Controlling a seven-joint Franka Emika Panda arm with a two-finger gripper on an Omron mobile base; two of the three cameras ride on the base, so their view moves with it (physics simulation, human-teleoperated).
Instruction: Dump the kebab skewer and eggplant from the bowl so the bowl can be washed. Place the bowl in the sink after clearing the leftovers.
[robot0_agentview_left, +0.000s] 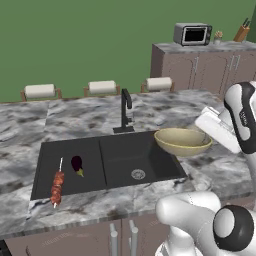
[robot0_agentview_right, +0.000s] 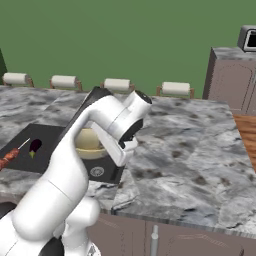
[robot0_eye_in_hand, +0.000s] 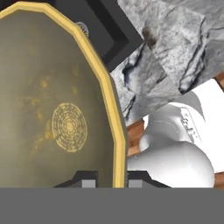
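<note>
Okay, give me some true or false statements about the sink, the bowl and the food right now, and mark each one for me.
1. The bowl is empty. True.
2. The eggplant lies in the left basin of the sink. True.
3. The kebab skewer is still inside the bowl. False: it lies at the left basin's front edge, its lower end over the counter.
4. The gripper is shut on the bowl's rim. True.
5. The bowl rests on the floor of the right basin. False: it is held up above the sink's right edge.
6. The faucet stands in front of the sink. False: it stands behind it.
</note>
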